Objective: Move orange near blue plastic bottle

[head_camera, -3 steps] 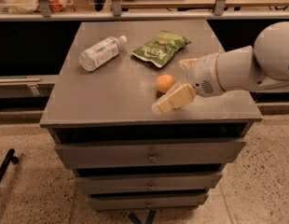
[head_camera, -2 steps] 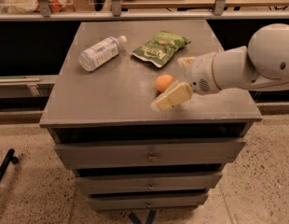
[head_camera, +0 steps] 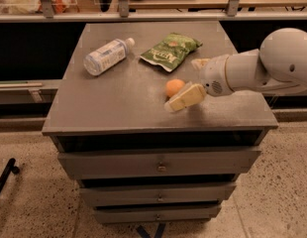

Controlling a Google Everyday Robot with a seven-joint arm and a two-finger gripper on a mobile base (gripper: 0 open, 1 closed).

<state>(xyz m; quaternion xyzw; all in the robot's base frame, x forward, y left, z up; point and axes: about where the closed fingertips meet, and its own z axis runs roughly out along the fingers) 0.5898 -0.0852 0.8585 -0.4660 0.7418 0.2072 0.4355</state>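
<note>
Camera view looks down on a grey drawer cabinet (head_camera: 119, 108) with 3 drawer fronts stacked under its flat top, standing on a speckled floor (head_camera: 34, 207). Behind it runs a long dark counter (head_camera: 25, 48) with a pale shelf edge along the top.

A white robot arm (head_camera: 272, 63) comes in from the right edge and hangs over the right side of the cabinet top, its rounded joint the bulkiest part in sight.

At the back left of the top lies the blue plastic bottle (head_camera: 106, 57) on its side, slanted, with its white cap pointing toward the back right. Near that cap but not touching it is a green snack bag (head_camera: 171, 50), lying flat at the back centre.

The gripper (head_camera: 180, 84) sits low over the front-right part of the top. Its 2 cream fingers are spread apart, so the jaws stand open and grip nothing. 1 finger (head_camera: 185, 97) slants down toward the front edge, and the other (head_camera: 200, 63) sits farther back, near the right corner of the snack bag.

Between them rests the orange (head_camera: 174, 87) on the grey surface, right beside the nearer finger, though I cannot tell whether they touch. It is well apart from the bottle, which lies off to the back left beyond the snack bag.
</note>
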